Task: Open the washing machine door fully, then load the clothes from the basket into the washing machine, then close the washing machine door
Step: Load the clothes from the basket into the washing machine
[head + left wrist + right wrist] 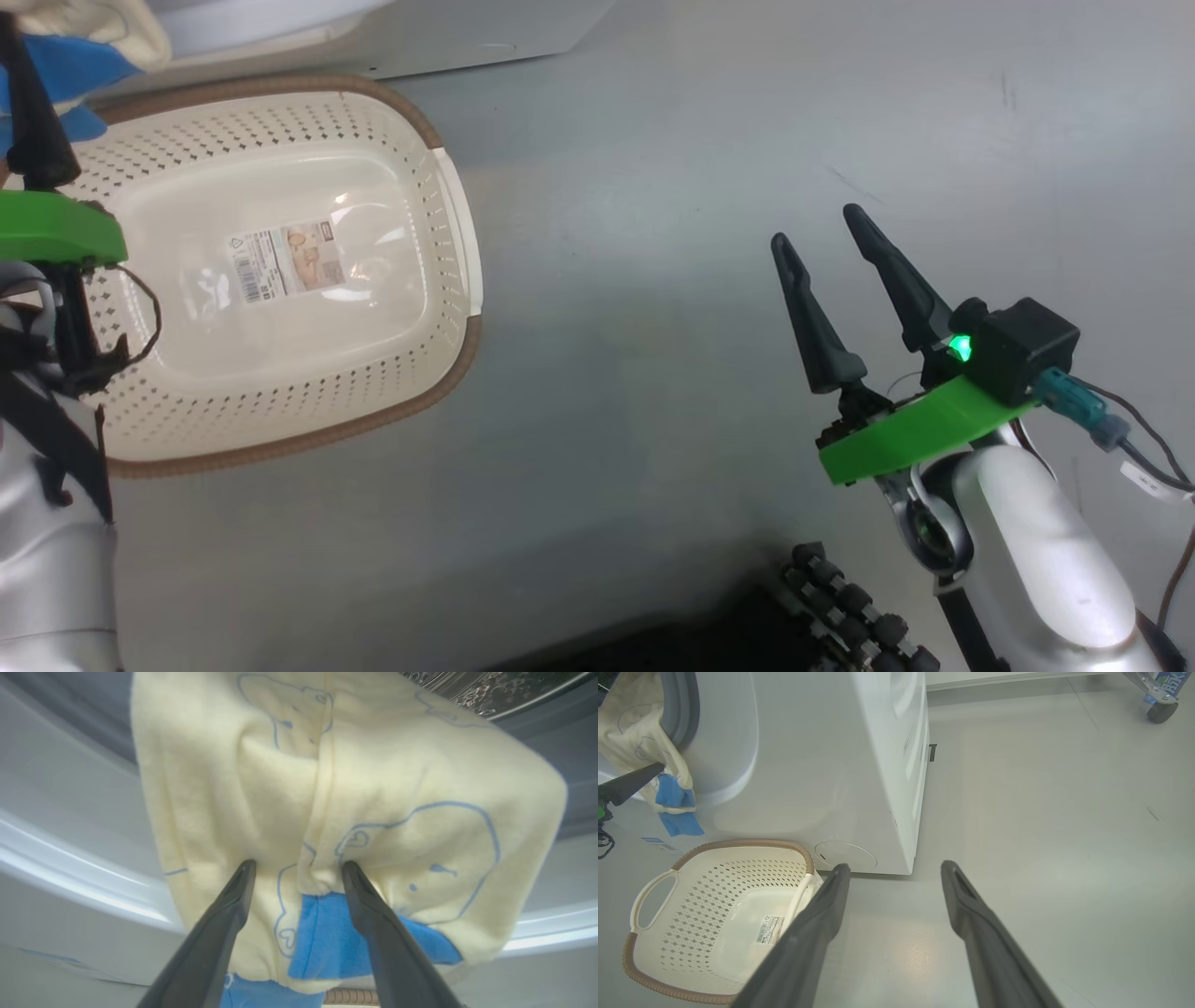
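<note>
We judge the clothes (373, 788) draped over the lower rim of the washing machine (808, 765) limp and light; our wide-spread, empty left gripper (299, 865) should pinch their bunched middle

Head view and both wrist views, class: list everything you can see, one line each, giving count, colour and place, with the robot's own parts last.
washing machine: one, white, on the floor behind the basket.
clothes: one garment, pale yellow with blue drawings and a blue patch, hanging out of the machine's opening down its front.
basket: one, cream with a brown rim, on the floor before the machine.
label sticker: one, white, on the basket's bottom.
floor: grey, glossy.
caster wheel: one, black, top right of the right wrist view.
left end effector: one, dark fingers open, tips at the garment.
right end effector: one, dark fingers open, above the floor right of the basket.
</note>
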`<state>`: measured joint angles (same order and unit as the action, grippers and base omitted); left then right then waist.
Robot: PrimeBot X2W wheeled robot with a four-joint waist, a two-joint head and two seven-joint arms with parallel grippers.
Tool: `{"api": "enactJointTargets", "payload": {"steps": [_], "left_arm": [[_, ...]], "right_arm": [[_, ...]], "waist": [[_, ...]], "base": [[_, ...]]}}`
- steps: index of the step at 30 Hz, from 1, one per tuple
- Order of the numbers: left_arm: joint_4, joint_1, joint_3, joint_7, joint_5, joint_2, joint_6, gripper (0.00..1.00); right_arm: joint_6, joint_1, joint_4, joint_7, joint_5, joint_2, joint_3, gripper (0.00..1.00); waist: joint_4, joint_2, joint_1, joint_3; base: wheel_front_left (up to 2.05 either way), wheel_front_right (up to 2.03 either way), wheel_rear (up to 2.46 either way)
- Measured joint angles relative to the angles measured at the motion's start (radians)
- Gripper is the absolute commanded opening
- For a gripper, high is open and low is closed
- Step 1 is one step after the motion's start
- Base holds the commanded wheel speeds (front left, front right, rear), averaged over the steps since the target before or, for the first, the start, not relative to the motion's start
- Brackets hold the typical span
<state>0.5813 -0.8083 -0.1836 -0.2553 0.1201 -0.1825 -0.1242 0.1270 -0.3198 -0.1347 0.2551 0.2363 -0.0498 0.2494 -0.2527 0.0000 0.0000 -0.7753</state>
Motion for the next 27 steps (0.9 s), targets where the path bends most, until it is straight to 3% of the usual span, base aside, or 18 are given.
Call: {"api": "enactJointTargets", "payload": {"steps": [11, 16, 21, 22, 24, 27], "left_arm": [[-0.004, -0.01, 0.0, 0.001, -0.004, 0.009, -0.004, 0.99], [-0.015, -0.01, 0.003, 0.008, -0.006, 0.022, -0.007, 0.5], [-0.033, -0.007, 0.003, 0.008, -0.006, 0.03, -0.007, 0.21], [-0.036, -0.007, 0.002, 0.008, -0.006, 0.03, -0.007, 0.21], [-0.036, -0.007, 0.004, 0.009, -0.006, 0.031, -0.007, 0.0], [-0.036, -0.007, 0.006, 0.018, -0.006, 0.035, -0.007, 0.0]], "right_arm": [[0.0, -0.008, -0.003, 0.0, 0.0, 0.0, 0.007, 1.0], [0.0, -0.015, -0.005, 0.0, 0.0, 0.0, 0.009, 1.0], [0.0, -0.015, -0.007, 0.0, 0.0, 0.0, 0.01, 1.0], [0.0, -0.015, -0.007, 0.0, 0.0, 0.0, 0.01, 1.0], [0.0, -0.015, -0.007, 0.0, 0.0, 0.0, 0.01, 1.0], [0.0, -0.015, -0.011, 0.0, 0.0, 0.0, 0.009, 1.0]], "waist": [[0.001, 0.0, 0.0, -0.012], [0.004, 0.0, 0.0001, -0.007], [0.008, 0.0, 0.0, 0.003], [0.009, 0.0, 0.0, 0.004], [0.012, 0.0, 0.0, 0.008], [0.016, 0.0, 0.0, 0.012]], "base": [[0.0, 0.0, 0.0], [0.0, 0.0, 0.0], [0.0, 0.0, 0.0], [0.0, 0.0, 0.0], [0.0, 0.0, 0.0], [0.0, 0.0, 0.0]]}}
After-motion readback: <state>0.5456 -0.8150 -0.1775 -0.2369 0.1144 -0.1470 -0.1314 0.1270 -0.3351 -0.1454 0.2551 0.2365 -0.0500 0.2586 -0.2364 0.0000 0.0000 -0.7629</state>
